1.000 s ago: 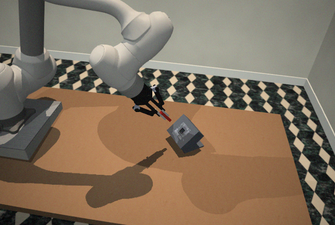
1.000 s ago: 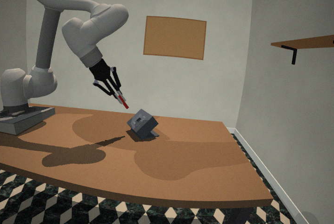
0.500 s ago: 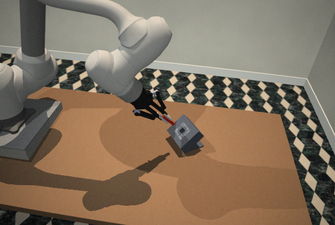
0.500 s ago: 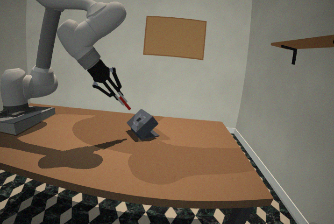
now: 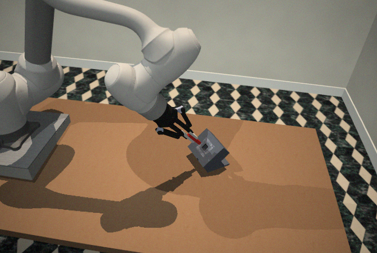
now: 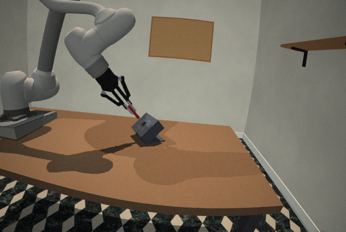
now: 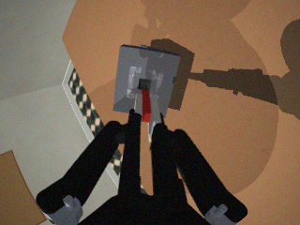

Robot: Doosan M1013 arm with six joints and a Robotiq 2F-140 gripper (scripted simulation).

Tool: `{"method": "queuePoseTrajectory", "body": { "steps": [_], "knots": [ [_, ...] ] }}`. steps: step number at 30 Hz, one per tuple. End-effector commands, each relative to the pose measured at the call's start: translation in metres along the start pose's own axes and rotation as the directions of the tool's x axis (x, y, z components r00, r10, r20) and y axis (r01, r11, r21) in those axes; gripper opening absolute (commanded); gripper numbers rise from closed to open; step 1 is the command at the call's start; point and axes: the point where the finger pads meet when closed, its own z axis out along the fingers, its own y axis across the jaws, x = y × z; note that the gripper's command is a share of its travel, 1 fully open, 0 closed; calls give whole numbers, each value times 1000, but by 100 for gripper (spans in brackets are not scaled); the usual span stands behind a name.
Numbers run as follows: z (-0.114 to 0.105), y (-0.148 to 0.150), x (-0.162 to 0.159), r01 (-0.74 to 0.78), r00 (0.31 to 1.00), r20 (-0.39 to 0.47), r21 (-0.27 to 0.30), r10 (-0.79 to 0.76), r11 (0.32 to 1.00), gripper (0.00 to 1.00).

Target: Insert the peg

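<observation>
Red peg (image 5: 191, 136) showing between the fingers of the black gripper (image 5: 185, 134); grey sloped panel (image 5: 208, 148) lying on a brown table (image 5: 269, 178); white arm (image 5: 153, 68); floor (image 5: 254, 103) showing dark green and cream diamonds.

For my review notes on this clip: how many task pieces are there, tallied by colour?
Red: 1, the peg held in the gripper
Grey: 1, the sloped panel block with the hole
Total: 2
</observation>
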Motion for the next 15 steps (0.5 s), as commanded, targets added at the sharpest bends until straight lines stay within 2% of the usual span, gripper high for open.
{"method": "queuePoseTrajectory", "body": {
  "steps": [1,15],
  "knots": [
    [4,0,0,0,1000,0,0,0,1000,0],
    [13,0,0,0,1000,0,0,0,1000,0]
  ]
}}
